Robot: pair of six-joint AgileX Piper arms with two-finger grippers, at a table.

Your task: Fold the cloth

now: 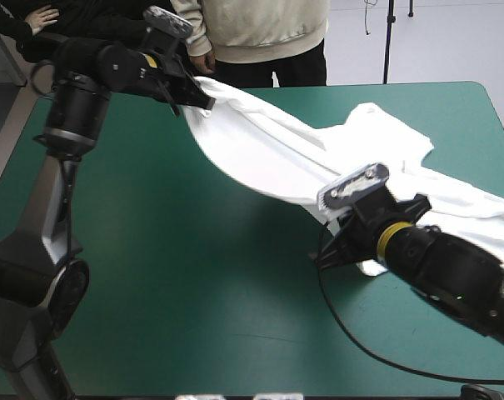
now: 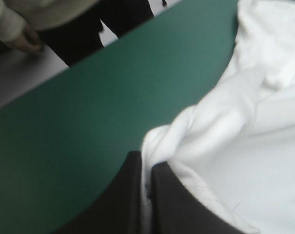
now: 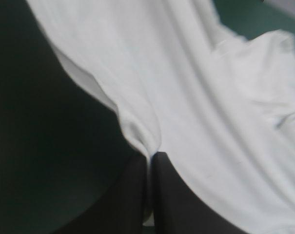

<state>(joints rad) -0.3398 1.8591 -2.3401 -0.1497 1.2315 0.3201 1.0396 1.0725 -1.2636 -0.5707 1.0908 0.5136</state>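
1. The table (image 1: 152, 250) fills most of the high view under its teal-green cover. A dark shadow (image 1: 260, 225) lies on the cover below the raised cloth.
2. The T-shirt (image 1: 268, 142) is white and drawn out in 1 long band. The band slants from near the table's far edge, left of middle, to a spot right of the table's middle. It hangs clear of the cover between the 2 grippers, sagging a little along its near edge. The rest lies crumpled on the cover toward the right edge, with 1 flap toward the far side.
3. The left arm (image 1: 60, 167) rises along the table's left side and bends across toward the far edge. The right arm (image 1: 451, 267) comes in low from the near right corner.
4. The left gripper (image 1: 203, 102) sits at the far end of the band. In its wrist view the black fingers (image 2: 130, 195) are clenched on a bunched edge of the T-shirt, with a thin white strip pinched between them.
5. The right gripper (image 1: 333, 223) sits at the near end of the band, well above the cover. Its fingers are likewise clamped on a fold of the T-shirt, which spreads out ahead of them in long creases.
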